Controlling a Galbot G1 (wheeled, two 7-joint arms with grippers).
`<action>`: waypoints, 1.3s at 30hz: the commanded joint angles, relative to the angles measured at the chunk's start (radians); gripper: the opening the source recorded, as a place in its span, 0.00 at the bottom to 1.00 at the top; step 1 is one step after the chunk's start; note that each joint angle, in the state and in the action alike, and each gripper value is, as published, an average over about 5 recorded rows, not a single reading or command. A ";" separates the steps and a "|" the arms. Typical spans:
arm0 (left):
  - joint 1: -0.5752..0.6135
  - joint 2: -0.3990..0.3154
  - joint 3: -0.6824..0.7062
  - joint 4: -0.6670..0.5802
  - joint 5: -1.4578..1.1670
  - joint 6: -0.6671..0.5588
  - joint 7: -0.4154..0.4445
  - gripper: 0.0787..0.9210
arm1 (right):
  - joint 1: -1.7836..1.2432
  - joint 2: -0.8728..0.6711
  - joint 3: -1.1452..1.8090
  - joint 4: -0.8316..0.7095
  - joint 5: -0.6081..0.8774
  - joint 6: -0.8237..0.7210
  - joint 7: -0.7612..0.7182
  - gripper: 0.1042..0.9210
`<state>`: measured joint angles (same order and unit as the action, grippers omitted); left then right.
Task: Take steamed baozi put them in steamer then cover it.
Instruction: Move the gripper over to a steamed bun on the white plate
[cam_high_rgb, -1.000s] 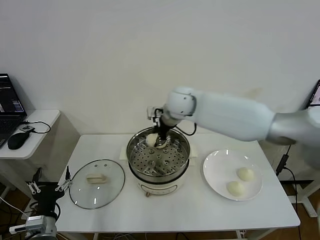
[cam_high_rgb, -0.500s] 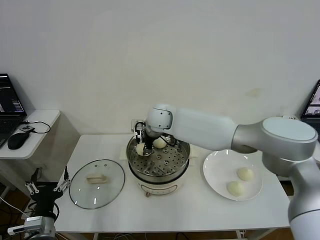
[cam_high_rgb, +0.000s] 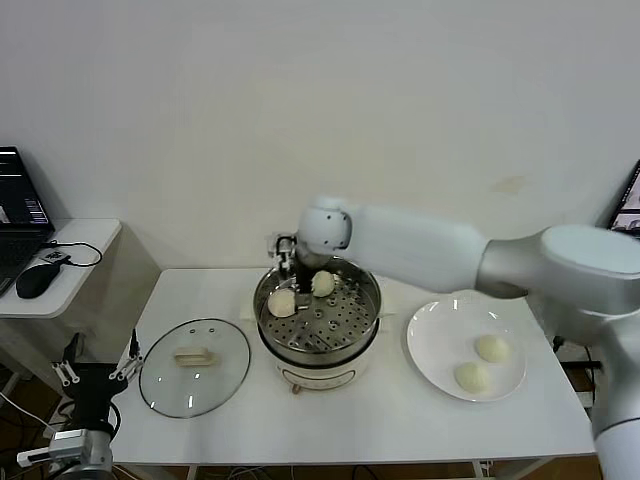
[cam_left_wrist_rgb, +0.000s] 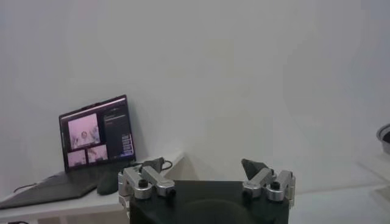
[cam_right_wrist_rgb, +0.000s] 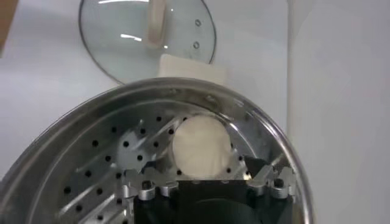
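Steel steamer (cam_high_rgb: 318, 352) holding two baozi (cam_high_rgb: 282, 302), right gripper (cam_high_rgb: 294, 270) released above.
Beside steamer: cover (cam_high_rgb: 194, 366) (flat), plate (cam_high_rgb: 440, 335); left gripper (cam_high_rgb: 96, 376) parked open.

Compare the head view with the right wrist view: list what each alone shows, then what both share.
Head view only: the white plate holding two baozi, a second bun in the steamer, and the idle left end effector raised beside the table.
Right wrist view only: nothing new, just a close look at the tray's perforations.
Both: the steamer, the cover lying on the table, one bun, and the open right end effector.
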<state>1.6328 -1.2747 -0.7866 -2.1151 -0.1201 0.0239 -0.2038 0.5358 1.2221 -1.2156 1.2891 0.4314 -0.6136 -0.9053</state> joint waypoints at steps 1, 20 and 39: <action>-0.002 0.004 0.002 0.000 0.001 0.001 0.001 0.88 | 0.218 -0.396 -0.057 0.287 -0.066 0.126 -0.220 0.88; 0.018 -0.002 0.045 -0.007 0.045 -0.001 -0.003 0.88 | -0.439 -0.916 0.309 0.401 -0.518 0.366 -0.273 0.88; 0.031 -0.010 0.021 0.007 0.057 -0.001 -0.004 0.88 | -0.764 -0.783 0.536 0.226 -0.644 0.368 -0.199 0.88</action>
<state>1.6639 -1.2851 -0.7659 -2.1076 -0.0660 0.0224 -0.2075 -0.0820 0.4246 -0.7805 1.5824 -0.1421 -0.2633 -1.1166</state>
